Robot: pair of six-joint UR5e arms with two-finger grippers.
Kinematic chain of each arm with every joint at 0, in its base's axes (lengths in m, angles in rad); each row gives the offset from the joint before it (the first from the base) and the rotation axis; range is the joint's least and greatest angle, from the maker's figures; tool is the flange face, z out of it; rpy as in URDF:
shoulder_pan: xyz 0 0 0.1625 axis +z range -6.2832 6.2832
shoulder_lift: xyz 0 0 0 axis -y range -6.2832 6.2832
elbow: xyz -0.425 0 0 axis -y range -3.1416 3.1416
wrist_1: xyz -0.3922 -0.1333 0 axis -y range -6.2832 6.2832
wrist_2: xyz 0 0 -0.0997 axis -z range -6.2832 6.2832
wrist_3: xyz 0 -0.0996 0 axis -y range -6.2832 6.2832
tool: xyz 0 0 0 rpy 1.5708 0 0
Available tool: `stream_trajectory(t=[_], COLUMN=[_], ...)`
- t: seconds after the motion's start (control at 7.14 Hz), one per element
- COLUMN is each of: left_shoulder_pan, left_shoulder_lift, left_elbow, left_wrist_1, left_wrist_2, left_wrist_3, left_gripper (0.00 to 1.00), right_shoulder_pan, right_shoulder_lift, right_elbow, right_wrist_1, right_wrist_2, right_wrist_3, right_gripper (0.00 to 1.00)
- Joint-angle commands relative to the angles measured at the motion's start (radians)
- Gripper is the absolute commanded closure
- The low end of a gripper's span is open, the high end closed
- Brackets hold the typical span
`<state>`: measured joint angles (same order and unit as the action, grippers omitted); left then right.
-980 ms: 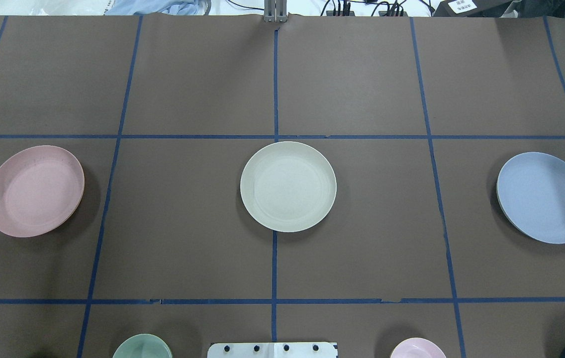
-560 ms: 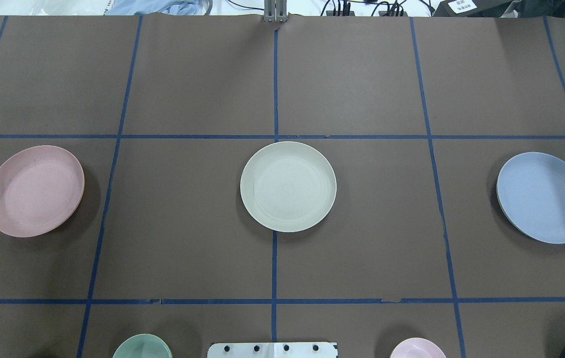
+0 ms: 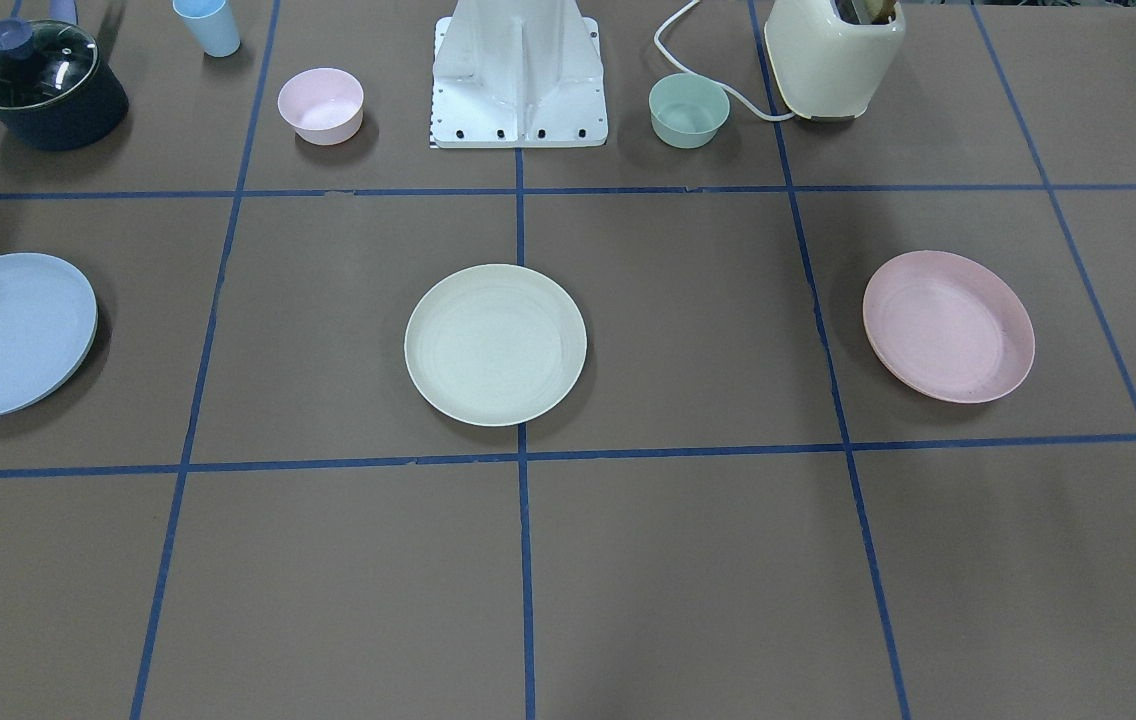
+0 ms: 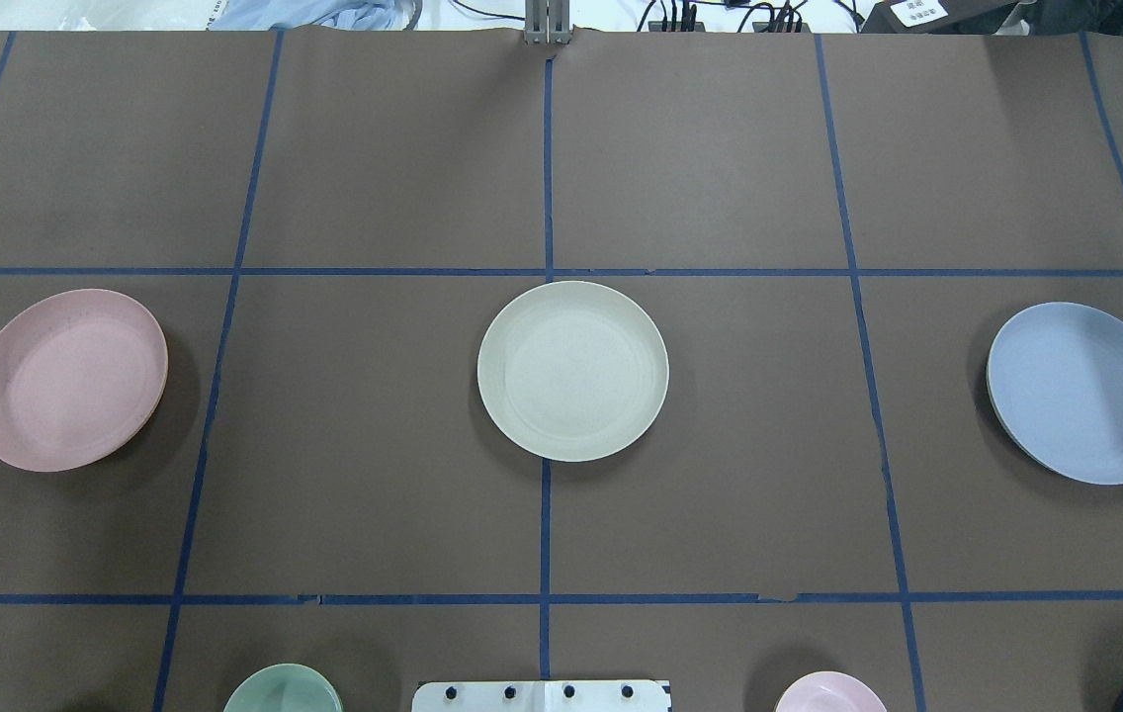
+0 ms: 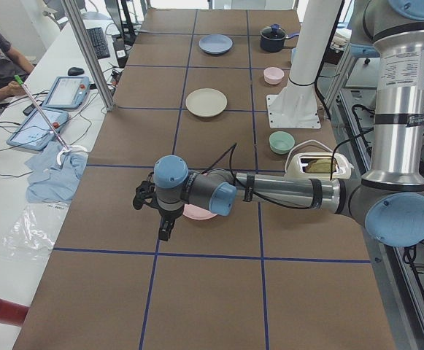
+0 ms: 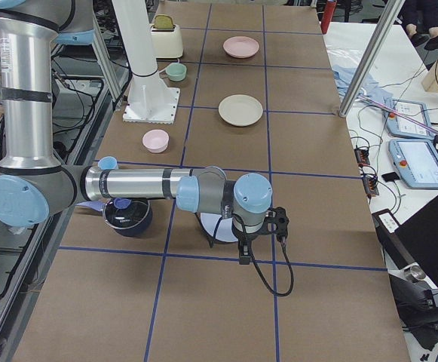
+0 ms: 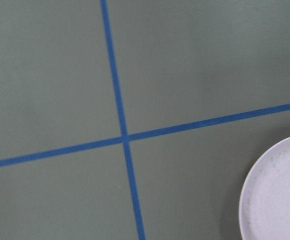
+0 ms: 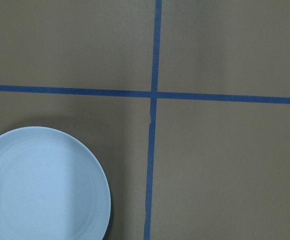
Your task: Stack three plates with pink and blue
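Three plates lie apart in a row on the brown table. The pink plate (image 4: 68, 379) is at the left, the cream plate (image 4: 572, 370) in the middle, the blue plate (image 4: 1082, 392) at the right. My left gripper (image 5: 165, 229) hangs above bare table to the left of the pink plate (image 5: 197, 212), whose edge shows in the left wrist view (image 7: 279, 195). My right gripper (image 6: 243, 252) hangs above bare table to the right of the blue plate (image 6: 217, 228), which shows in the right wrist view (image 8: 42, 185). Both grippers show only in the side views, so I cannot tell if they are open or shut.
Along the robot's edge stand a lidded pot (image 3: 43, 85), a blue cup (image 3: 208, 25), a pink bowl (image 3: 320, 105), the robot base (image 3: 518, 75), a green bowl (image 3: 689, 110) and a cream toaster (image 3: 833, 55). Blue tape lines divide the table into squares.
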<state>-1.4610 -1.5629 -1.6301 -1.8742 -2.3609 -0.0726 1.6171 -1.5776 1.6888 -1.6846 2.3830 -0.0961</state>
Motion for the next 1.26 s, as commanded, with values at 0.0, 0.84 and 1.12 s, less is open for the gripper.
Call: stream_trajectory(t=[0.0,0.84,1.12], left_shoulder_pan=[0.052,0.393,0.398], left_shoulder_lift=[-0.014,0.035,0.035], left_elbow=[0.123,0.256,0.265], left_wrist_1=[-0.165,-0.726,-0.724], left_wrist_2=[-0.015,0.021,0.023], left_wrist_3=[-0.006,-0.813,-0.808], left_gripper=[0.0,0.06,0.38], right_shoulder_pan=[-0.006,-0.008,-0.009], right_shoulder_lift=[0.018,0.028,0.03], right_elbow=[-0.009,-0.024,-0.023], right_wrist_1=[-0.001,-0.001,-0.001], right_wrist_2=[0.002,0.012,0.012], right_wrist_3=[-0.002,0.004,0.006], right_gripper=[0.0,0.0,0.0])
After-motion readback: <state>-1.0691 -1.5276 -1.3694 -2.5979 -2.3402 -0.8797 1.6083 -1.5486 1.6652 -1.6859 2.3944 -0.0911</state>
